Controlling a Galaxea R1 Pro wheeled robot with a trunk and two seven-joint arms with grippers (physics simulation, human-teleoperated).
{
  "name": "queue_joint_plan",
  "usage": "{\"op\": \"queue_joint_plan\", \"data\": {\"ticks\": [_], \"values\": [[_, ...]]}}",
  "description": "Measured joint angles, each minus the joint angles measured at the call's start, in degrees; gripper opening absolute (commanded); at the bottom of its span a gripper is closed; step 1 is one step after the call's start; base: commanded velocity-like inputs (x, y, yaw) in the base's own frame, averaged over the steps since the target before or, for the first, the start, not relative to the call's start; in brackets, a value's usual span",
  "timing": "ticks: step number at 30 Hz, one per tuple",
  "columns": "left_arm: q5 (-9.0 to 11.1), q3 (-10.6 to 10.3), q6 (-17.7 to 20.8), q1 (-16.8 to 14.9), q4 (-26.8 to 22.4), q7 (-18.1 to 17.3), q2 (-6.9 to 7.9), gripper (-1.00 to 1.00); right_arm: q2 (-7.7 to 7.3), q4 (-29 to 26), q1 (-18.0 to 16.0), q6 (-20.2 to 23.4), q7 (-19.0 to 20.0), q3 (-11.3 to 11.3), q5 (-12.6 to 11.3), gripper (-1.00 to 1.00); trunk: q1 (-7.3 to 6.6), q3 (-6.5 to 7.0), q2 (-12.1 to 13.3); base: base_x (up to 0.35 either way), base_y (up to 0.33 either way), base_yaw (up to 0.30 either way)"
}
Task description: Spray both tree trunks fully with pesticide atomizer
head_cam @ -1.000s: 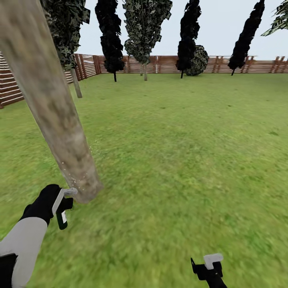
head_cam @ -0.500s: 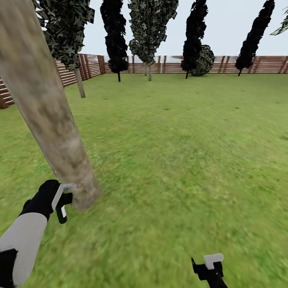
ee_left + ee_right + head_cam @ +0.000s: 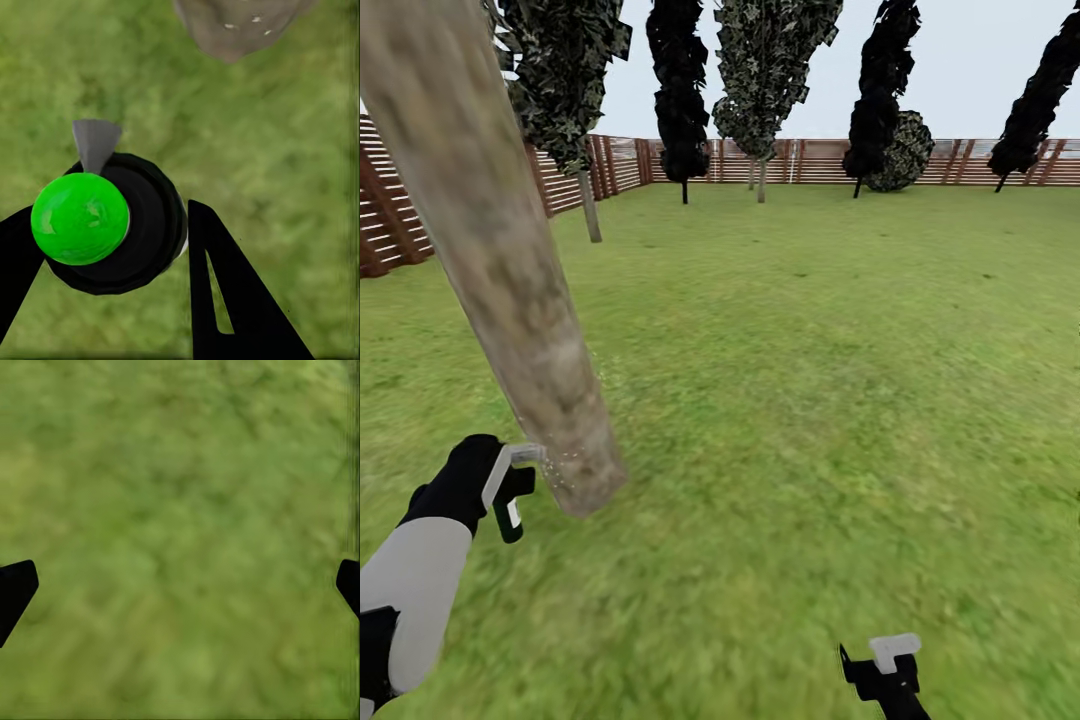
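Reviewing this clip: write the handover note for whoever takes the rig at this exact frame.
Left gripper: shut on the pesticide atomizer, nozzle aimed at the base of the near tree trunk.
Right gripper: open, holding nothing, over the lawn.
Done: atomizer picked up; white pesticide specks sit low on this trunk.
Left: cover the rest of this trunk, which looks bare higher up, then spray the second tree.

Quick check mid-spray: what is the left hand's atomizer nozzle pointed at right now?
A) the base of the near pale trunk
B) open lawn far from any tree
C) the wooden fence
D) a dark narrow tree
A: in the head view the left hand holds the atomizer right beside the base of the near trunk, where white specks show.
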Motion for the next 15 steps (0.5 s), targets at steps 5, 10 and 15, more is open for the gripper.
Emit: {"op": "queue_joint_plan", "data": {"ticks": [5,10,15], "values": [[0.07,0.00,0.01,0.24,0.00,0.00,-0.01,-1.00,-0.02,-0.01,0.00,0.01,0.02,0.04,0.00,1.00,-0.02,0.00,0.00,0.201,-0.223,0.000],[0.04,-0.17,-0.07,0.63,0.00,0.00,-0.11,-1.00,0.06,-0.01,0.00,0.01,0.03,0.03,0.00,1.00,-0.02,0.00,0.00,0.234,-0.192,0.000],[-0.02,-0.09,-0.07,0.69,0.00,0.01,-0.12,-1.00,0.07,-0.01,0.00,0.00,0.03,0.05,0.00,1.00,0.00,0.00,0.00,0.119,-0.246,0.000]]}}
